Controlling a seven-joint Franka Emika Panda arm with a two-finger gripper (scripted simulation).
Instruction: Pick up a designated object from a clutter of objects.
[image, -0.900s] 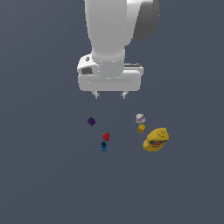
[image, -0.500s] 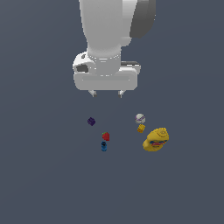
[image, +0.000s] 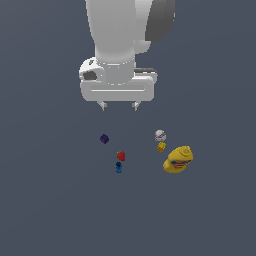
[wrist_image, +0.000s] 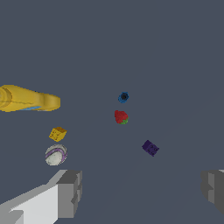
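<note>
A flat, matte, dark grey-blue surface (image: 45, 200) fills both views, with no walls or edges in sight. On it lies the red lump (image: 121, 156), small, rounded and strawberry-like with a fleck of green at one end, just beside the blue cylinder (image: 119, 167) and near the purple cube (image: 104, 138). It looks light and rigid; being rounded, it may roll or squirt from a pinch, so its widest middle seems the best place to take hold. Well apart towards the exterior view's right sit a white ball (image: 160, 134), a small yellow cube (image: 161, 146) touching or nearly touching it, and a larger, glossy yellow bottle-like object (image: 178, 159). The gripper (image: 119, 106) hangs above, fingers spread and empty.
</note>
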